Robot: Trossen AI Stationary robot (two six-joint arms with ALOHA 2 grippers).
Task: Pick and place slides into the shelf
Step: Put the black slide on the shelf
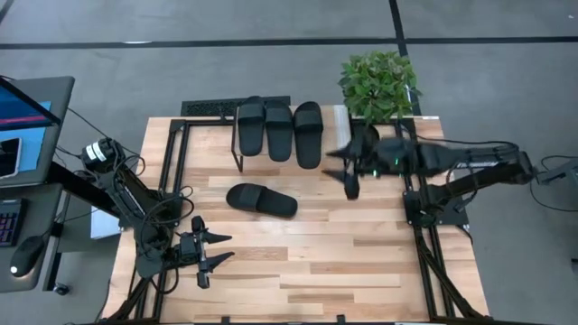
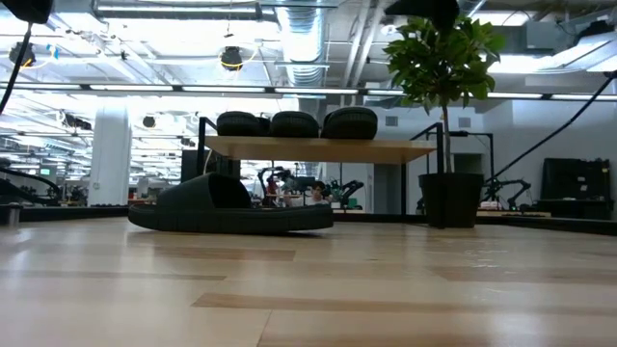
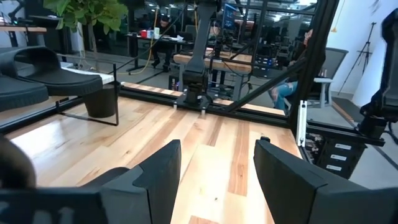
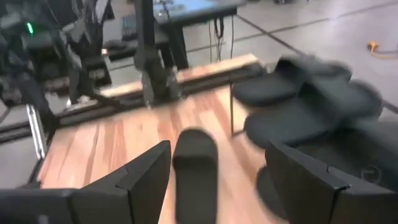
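Note:
Three black slides (image 1: 278,131) lie side by side on the low light-wood shelf (image 1: 336,117) at the table's far side; in the low view they sit on the shelf board (image 2: 318,147). A fourth slide (image 1: 262,199) lies sole-down on the table in front of the shelf, also seen as slide (image 2: 227,205) and slide (image 4: 195,168). My right gripper (image 1: 341,171) hangs open above the table, right of the shelf, holding nothing. My left gripper (image 1: 217,247) hangs open near the table's near left corner.
A potted plant (image 1: 379,86) stands at the shelf's right end, close behind my right arm. Black frame rails (image 1: 424,244) run along the table's left and right sides. Bare planks (image 1: 325,262) stretch across the table's near half. A desk with a monitor (image 1: 23,117) stands left of the table.

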